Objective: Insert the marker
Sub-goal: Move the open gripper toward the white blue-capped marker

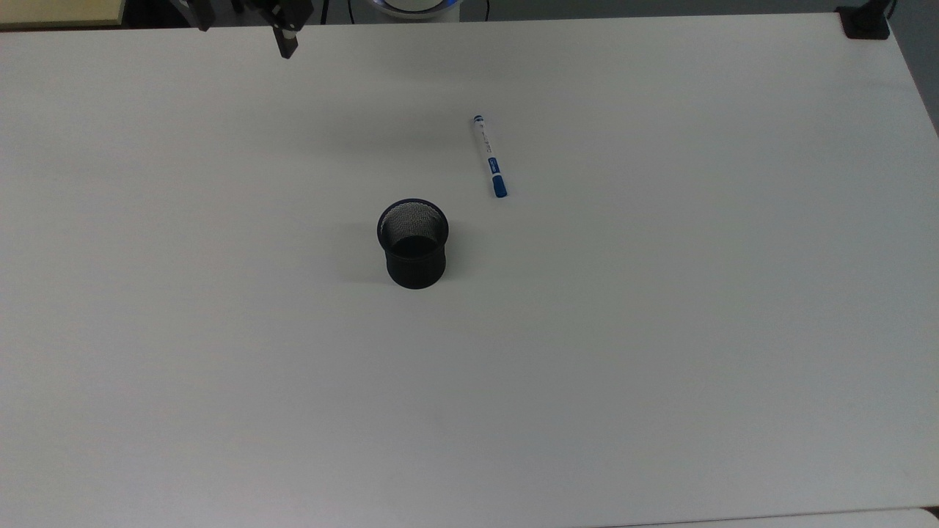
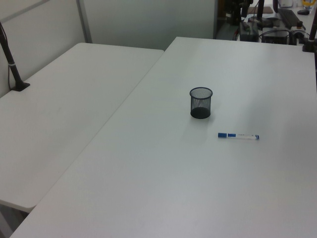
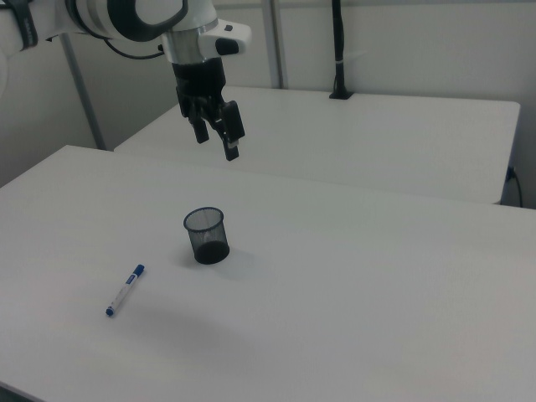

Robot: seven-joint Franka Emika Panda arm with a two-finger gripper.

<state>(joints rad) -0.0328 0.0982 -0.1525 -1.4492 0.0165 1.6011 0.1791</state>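
The marker lies flat on the white table, untouched, with nothing gripping or propping it. In the top view it sits at roughly one o'clock from the black mesh cup, near it but clearly apart, its blue cap end turned toward the cup and its small blue tip pointing away toward twelve o'clock. In the right view the marker lies at about eight o'clock from the cup; in the left view the marker is at about four o'clock from the cup. The cup stands upright with its mouth open and nothing visible inside, which suits it as the receiving container; this placement is judged to be a starting layout, with insertion not yet begun. The gripper hangs high above the table, well away from both items, toward eleven o'clock of the cup in the top view, where only part of the gripper shows at the upper edge. Its two fingers stand apart with a clear gap between them and hold nothing, consistent with readiness to descend on the barrel. A blue label is present on the marker's barrel, but its lettering is too small to read; no other brand or writing is legible anywhere.
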